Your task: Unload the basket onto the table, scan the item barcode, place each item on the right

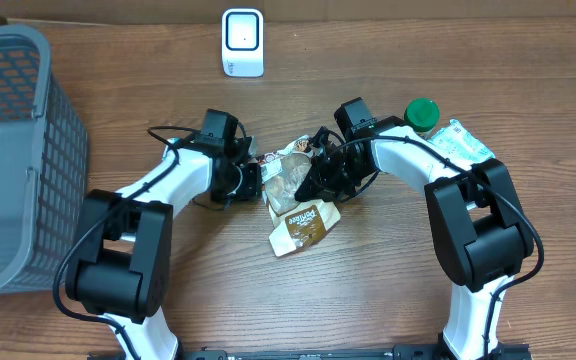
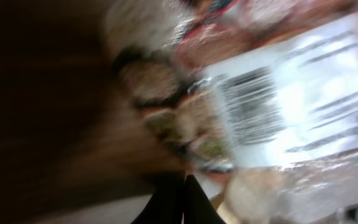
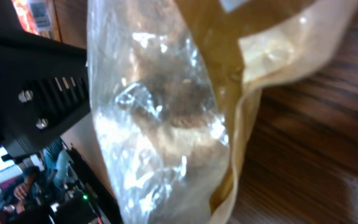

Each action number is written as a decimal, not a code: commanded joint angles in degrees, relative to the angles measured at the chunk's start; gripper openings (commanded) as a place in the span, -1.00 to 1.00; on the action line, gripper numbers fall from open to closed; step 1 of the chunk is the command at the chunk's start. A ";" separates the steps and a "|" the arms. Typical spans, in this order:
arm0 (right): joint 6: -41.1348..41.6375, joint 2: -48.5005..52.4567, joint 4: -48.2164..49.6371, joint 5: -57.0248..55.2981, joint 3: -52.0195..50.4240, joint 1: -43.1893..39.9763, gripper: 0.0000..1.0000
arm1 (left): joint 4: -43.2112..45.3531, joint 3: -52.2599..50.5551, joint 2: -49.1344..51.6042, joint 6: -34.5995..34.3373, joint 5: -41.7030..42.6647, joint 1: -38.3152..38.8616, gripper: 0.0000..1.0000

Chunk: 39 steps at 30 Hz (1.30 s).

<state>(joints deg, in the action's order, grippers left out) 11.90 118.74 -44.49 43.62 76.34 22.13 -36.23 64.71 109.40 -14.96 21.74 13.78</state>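
A clear snack bag [image 1: 286,177] with brownish pieces inside hangs between my two grippers at mid-table. My left gripper [image 1: 259,181] is at its left edge. In the left wrist view the black fingers [image 2: 194,202] are pressed together at the bag's lower edge, with the bag's barcode [image 2: 252,106] just beyond them. My right gripper [image 1: 314,172] is shut on the bag's right side. In the right wrist view the bag [image 3: 160,118] fills the frame and hides my own fingers. The white scanner [image 1: 242,42] stands at the far edge of the table.
A brown label is on the lower end of the bag. A green-capped bottle [image 1: 421,113] and a pale packet [image 1: 464,141] sit at the right. A grey basket [image 1: 8,150] stands along the left side.
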 commanded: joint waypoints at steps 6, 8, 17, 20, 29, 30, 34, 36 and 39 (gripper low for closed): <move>-8.20 -4.61 0.02 5.03 1.18 -2.29 -0.92 | -17.20 17.44 -10.05 6.03 -2.89 -3.04 -0.91; -10.29 -7.34 -0.39 6.91 1.22 -3.52 -0.92 | -20.85 21.40 -12.46 6.01 -4.42 -4.26 -0.91; -11.37 -21.90 -3.93 13.14 1.22 -8.39 -0.92 | -26.88 26.75 -17.57 6.27 -13.51 -11.80 -0.85; -11.34 -26.40 -4.98 13.20 1.22 -8.39 -0.92 | -28.20 26.23 -16.79 7.39 -13.57 -14.84 -0.86; -8.63 -35.87 -4.44 14.58 1.22 -8.39 -0.92 | -29.51 26.18 -13.90 9.86 -13.25 -21.88 -0.73; -7.89 -36.20 -4.20 14.56 1.22 -8.37 -0.92 | -29.29 26.18 -13.88 9.86 -13.25 -22.23 -0.60; -1.84 -36.33 -2.67 11.72 1.27 -8.26 -0.93 | -28.24 26.18 -13.88 9.84 -14.45 -22.67 0.26; 1.36 -36.30 -2.29 7.74 1.97 -8.26 -0.93 | -28.22 26.18 -13.88 9.86 -14.93 -22.67 0.99; 2.29 -34.80 -4.96 3.50 6.25 -8.09 -0.92 | -28.24 26.18 -13.88 9.86 -14.91 -22.67 0.99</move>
<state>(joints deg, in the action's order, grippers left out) 10.70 83.42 -49.01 51.88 77.69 13.61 -64.73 91.22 95.13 -5.76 7.70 -8.67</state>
